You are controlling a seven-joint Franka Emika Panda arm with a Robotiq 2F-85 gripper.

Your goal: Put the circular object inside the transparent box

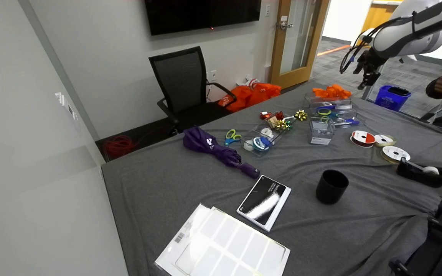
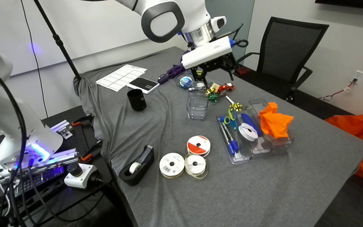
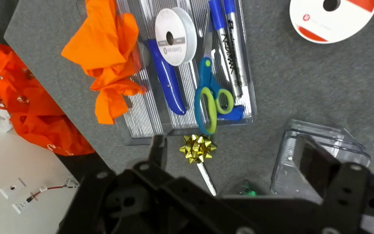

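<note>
The transparent box is a small clear cube-like box on the grey cloth, seen in both exterior views and at the lower right of the wrist view. Several round spools show; I cannot tell which is the circular object. A white spool stands in the clear tray, also in the wrist view. A red-and-white spool and two white spools lie on the cloth. My gripper is open and empty, high above the table; it also shows in the wrist view.
The clear tray holds scissors, markers and orange cloth. A gold bow lies beside it. A second clear container holds bows and tape rolls. A black cup, tape dispenser, notebook and umbrella are around.
</note>
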